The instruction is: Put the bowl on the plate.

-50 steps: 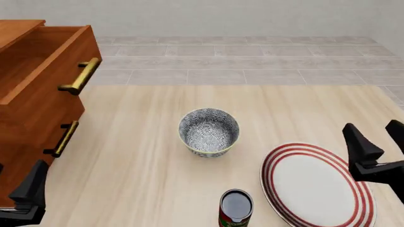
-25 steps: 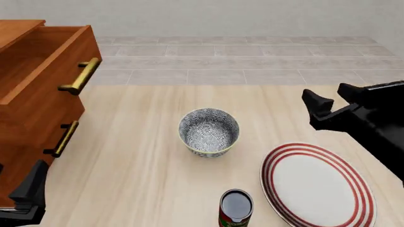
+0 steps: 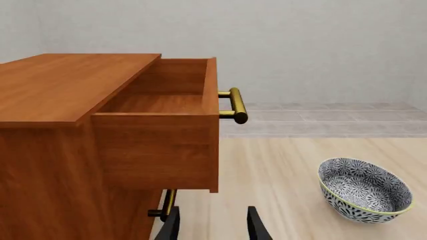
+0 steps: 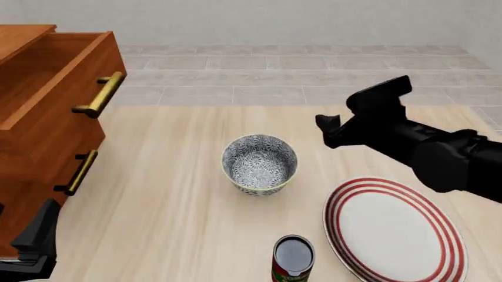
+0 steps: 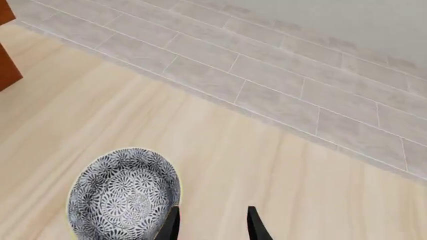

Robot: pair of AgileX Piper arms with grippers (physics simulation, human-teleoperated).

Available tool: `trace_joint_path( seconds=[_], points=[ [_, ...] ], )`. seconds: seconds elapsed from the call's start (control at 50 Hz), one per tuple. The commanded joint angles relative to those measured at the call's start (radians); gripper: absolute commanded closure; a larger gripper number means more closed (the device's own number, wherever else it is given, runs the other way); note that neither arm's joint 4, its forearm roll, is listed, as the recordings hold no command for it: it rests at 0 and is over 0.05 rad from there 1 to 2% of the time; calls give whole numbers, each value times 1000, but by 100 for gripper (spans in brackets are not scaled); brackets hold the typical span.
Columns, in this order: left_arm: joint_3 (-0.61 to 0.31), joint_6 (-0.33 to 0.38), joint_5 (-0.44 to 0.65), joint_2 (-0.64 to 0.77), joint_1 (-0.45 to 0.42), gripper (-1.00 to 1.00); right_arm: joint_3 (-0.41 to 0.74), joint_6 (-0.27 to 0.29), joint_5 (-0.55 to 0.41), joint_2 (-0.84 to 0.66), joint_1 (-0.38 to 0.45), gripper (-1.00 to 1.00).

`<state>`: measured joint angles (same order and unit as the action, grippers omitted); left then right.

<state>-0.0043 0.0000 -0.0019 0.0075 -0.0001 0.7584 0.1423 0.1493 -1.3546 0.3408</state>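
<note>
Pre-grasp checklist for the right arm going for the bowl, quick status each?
1. Right gripper jaws open, nothing held: ok.
2. Bowl upright, nothing inside: ok.
3. Jaws straddling the bowl rim: not ok, gripper sits beside the bowl, short of a grasp.
4. Plate bare to receive the bowl: ok.
5. Can close beside the plate, possible snag on transfer: cannot tell.
6. Left gripper near the drawer cabinet, out of the path: ok.
</note>
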Motion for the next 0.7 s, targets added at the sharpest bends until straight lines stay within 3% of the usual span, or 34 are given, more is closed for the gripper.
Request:
trace_joint_path(
  seconds=[0.02, 0.14, 0.24, 0.7],
  points=[
    [0, 0, 0, 0, 0, -100, 92, 21, -62, -124, 63, -100],
    [0, 0, 0, 0, 0, -100, 115, -18, -93, -141, 119, -100],
    [0, 0, 0, 0, 0, -100, 115, -6, -103, -165, 160, -100],
    [0, 0, 0, 0, 0, -100, 152, -32, -101, -313, 153, -100]
  ],
)
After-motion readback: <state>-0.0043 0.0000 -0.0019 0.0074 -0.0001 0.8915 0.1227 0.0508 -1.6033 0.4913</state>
